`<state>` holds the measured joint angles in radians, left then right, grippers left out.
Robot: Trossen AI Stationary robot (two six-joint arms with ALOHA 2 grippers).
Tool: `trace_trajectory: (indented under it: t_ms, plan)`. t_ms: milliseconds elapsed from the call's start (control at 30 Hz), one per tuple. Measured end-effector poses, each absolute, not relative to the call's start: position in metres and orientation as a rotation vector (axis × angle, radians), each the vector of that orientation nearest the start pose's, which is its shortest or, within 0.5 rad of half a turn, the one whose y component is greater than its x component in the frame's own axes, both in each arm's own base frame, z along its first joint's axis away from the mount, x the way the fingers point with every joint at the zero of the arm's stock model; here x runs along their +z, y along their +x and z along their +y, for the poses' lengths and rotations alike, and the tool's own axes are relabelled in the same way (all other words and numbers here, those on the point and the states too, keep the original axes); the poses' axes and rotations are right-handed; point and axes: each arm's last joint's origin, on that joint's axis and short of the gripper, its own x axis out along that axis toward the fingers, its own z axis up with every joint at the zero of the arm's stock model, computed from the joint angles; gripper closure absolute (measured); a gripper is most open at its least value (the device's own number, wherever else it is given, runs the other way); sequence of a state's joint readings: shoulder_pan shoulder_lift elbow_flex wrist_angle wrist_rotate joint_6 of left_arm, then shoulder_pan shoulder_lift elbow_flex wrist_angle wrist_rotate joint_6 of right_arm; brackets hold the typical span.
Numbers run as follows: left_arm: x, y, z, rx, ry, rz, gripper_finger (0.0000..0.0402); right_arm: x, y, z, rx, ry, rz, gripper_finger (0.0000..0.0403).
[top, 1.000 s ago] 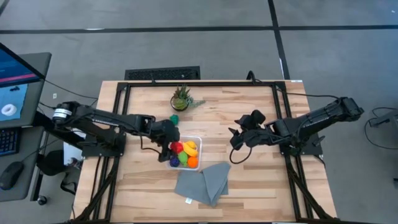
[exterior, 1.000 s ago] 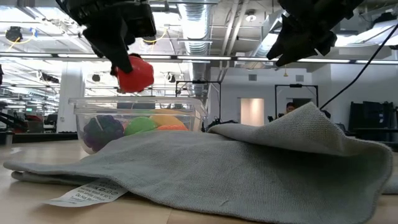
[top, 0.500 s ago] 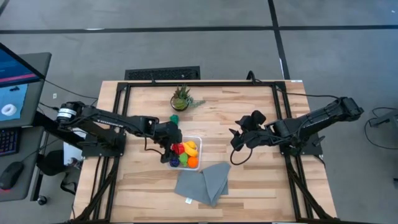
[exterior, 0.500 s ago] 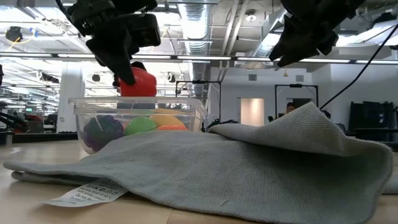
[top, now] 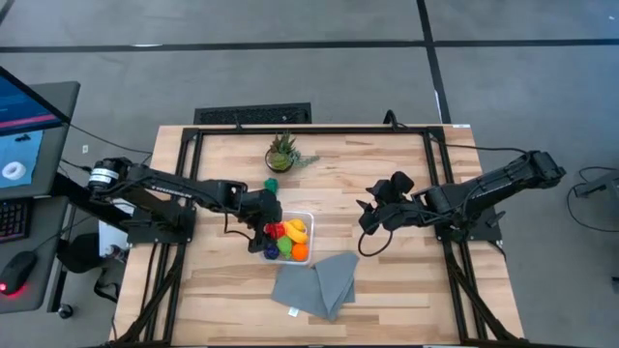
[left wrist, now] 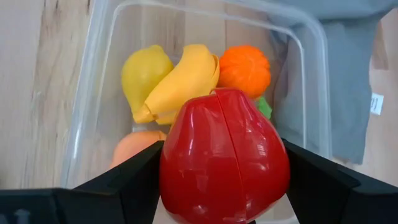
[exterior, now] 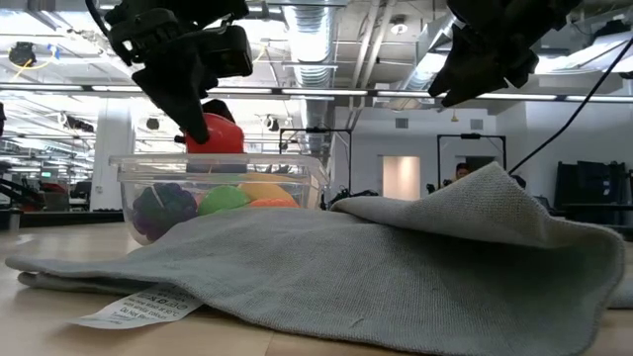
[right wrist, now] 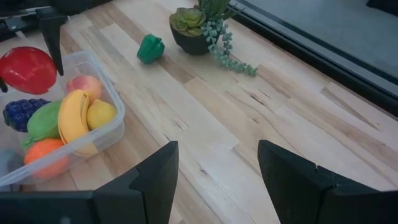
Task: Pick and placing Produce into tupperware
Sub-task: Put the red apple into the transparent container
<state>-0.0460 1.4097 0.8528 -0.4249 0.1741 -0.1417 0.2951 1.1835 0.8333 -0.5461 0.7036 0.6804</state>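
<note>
The red fruit (exterior: 215, 133) is clamped in the left gripper (top: 268, 231) just above the tupperware (top: 308, 217); compared with a second ago it has been lowered to the rim. Inside are counted a banana (left wrist: 183, 78), a lemon (left wrist: 140, 71), an orange (left wrist: 244, 67), a peach (right wrist: 86, 84), a lime-green piece (right wrist: 44, 119) and purple grapes (right wrist: 19, 111). One green pepper (top: 272, 183) lies on the wooden table (top: 387, 174) beside one potted plant (top: 282, 152). One grey cloth (top: 314, 282) touches the tupperware. The right gripper (top: 367, 215) hangs apart, empty, to the right. An office hall is seen behind.

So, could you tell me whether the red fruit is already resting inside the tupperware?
Not yet. The red fruit is clamped in the left end effector, level with the rim of the tupperware, above the other produce.
</note>
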Motion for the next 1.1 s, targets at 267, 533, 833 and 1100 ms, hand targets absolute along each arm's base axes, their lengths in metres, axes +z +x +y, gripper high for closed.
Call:
trace_trajectory:
  t_ms: [267, 533, 833, 1100]
  plan:
    - [0.196, 0.272, -0.029, -0.169, -0.131, 1.040, 0.0129, 0.250, 0.223, 0.048, -0.619, 0.205, 0.615, 0.0158]
    - [0.193, 0.274, -0.033, -0.175, -0.101, 1.034, 0.0129, 0.250, 0.223, 0.048, -0.618, 0.209, 0.610, 0.0158]
    - [0.196, 0.276, -0.033, -0.175, -0.092, 1.000, 0.0122, 0.251, 0.223, 0.048, -0.617, 0.209, 0.609, 0.0158]
    - [0.196, 0.277, -0.033, -0.175, -0.094, 0.995, 0.0079, 0.251, 0.223, 0.048, -0.617, 0.209, 0.610, 0.0158]
